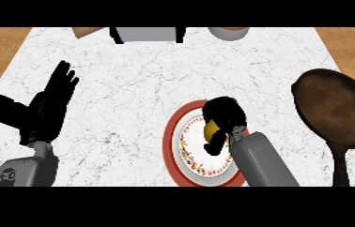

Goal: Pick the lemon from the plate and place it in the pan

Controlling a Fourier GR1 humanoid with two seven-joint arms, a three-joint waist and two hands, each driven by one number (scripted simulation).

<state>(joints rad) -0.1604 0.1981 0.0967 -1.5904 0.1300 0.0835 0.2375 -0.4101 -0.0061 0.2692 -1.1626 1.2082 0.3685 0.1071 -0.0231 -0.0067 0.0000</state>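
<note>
A red-rimmed white plate lies on the marble counter at lower centre. The yellow lemon shows on it as a small patch, mostly hidden under my right hand, whose fingers and thumb curl round it over the plate. The dark brown pan sits at the right edge, its handle running down toward the lower right. My left hand rests open at the left, fingers straight and pointing up, far from the plate.
At the counter's far edge stand a grey box-like object, a grey bowl and a tan item. Wooden surfaces show at both far corners.
</note>
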